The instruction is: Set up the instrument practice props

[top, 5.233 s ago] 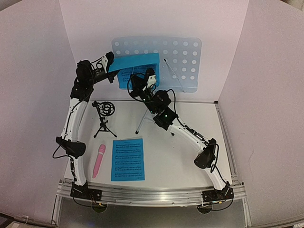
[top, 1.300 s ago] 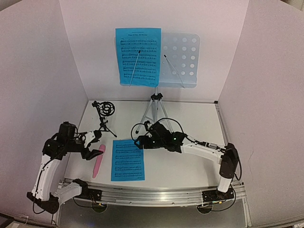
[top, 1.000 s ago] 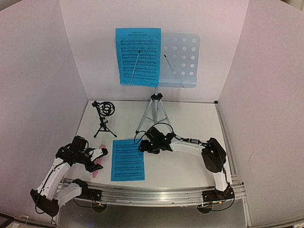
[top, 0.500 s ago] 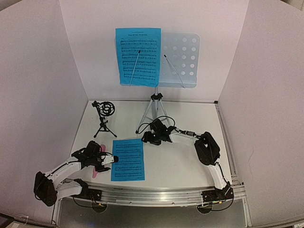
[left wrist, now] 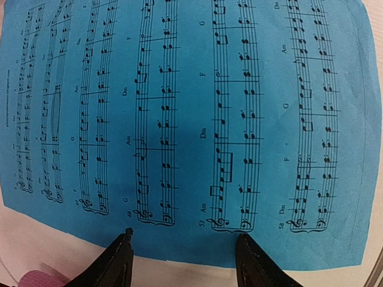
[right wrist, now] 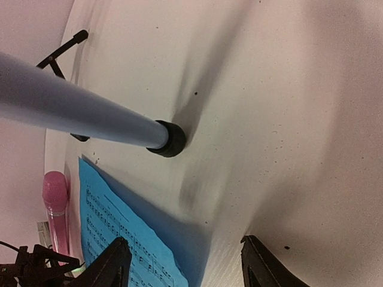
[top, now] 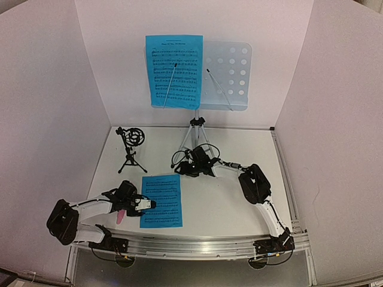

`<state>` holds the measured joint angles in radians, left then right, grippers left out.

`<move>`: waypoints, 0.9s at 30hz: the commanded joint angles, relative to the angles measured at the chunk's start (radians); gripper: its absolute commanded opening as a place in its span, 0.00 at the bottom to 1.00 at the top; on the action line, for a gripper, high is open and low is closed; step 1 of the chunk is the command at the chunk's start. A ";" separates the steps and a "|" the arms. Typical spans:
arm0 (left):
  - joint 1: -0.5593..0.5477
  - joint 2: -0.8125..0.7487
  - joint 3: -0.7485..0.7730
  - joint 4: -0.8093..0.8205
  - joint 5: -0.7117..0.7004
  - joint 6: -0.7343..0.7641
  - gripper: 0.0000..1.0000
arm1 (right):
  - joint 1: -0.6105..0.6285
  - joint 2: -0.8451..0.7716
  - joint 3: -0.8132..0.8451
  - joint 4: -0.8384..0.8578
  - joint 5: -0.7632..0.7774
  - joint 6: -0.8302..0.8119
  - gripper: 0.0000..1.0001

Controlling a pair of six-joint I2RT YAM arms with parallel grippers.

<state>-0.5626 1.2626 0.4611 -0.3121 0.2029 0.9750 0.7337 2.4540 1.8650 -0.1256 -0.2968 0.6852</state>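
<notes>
The pale-blue music stand [top: 227, 75] stands at the back on its silver tripod [top: 195, 134], with one blue page [top: 174, 70] on its left half. The second blue page [top: 163, 200] lies flat on the table. My left gripper [top: 149, 204] is open, low over that page's left edge, and the sheet [left wrist: 191, 119] fills its view past the gripper [left wrist: 184, 239]. The pink microphone [top: 121, 215] lies beside the page, mostly hidden under the left arm. My right gripper [top: 179, 169] is open above the page's far right corner [right wrist: 119, 233], near a tripod foot [right wrist: 170, 139].
The small black mic stand [top: 131, 146] with its ring mount stands left of the tripod, behind the page. White walls close in the table on three sides. A metal rail [top: 191, 245] runs along the near edge.
My left gripper has swung right, off the pink microphone and onto the page's left edge. My right gripper has drawn back toward the tripod leg at the page's far corner.
</notes>
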 commanded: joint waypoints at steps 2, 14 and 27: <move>-0.006 0.018 -0.033 0.081 0.000 0.042 0.58 | -0.004 0.038 -0.048 0.032 -0.082 -0.013 0.60; -0.007 0.032 -0.032 0.099 0.004 0.059 0.57 | -0.004 0.045 -0.076 0.087 -0.118 0.007 0.37; 0.000 -0.064 0.129 -0.027 0.085 -0.305 0.75 | 0.014 -0.184 -0.146 0.092 -0.151 -0.122 0.00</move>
<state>-0.5640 1.2739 0.4720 -0.2565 0.2177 0.8944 0.7298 2.4568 1.7679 -0.0254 -0.4192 0.6586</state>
